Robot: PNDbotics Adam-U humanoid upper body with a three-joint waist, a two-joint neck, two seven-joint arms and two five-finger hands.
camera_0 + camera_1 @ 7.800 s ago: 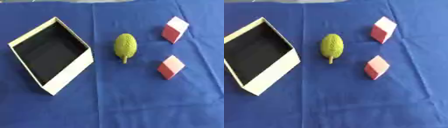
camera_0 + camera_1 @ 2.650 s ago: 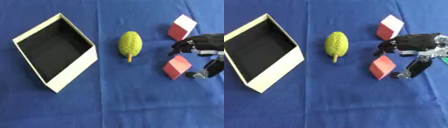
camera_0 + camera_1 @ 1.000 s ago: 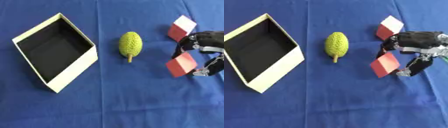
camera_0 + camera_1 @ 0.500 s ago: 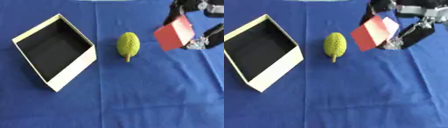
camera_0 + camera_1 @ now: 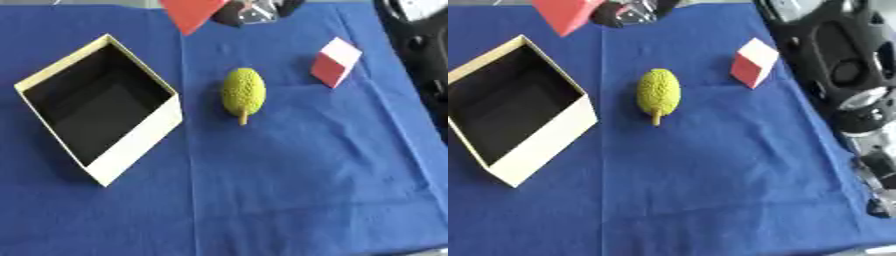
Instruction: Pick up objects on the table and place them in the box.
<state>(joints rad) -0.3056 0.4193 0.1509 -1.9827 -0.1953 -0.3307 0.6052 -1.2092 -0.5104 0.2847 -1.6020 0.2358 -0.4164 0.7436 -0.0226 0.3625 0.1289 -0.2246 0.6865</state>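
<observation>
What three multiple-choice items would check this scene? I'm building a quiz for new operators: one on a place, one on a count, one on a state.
1. Where is the green fruit?
A. In the box
B. On the cloth, right of the box
C. In a hand

2. How many red blocks show?
A. One
B. Two
C. Three

3. What is in the box?
A. A block
B. The fruit
C. Nothing

Answers:
1 B, it lies on the blue cloth.
2 B, one block rests on the cloth, the held block is aloft in the right hand.
3 C, its dark inside is bare.
</observation>
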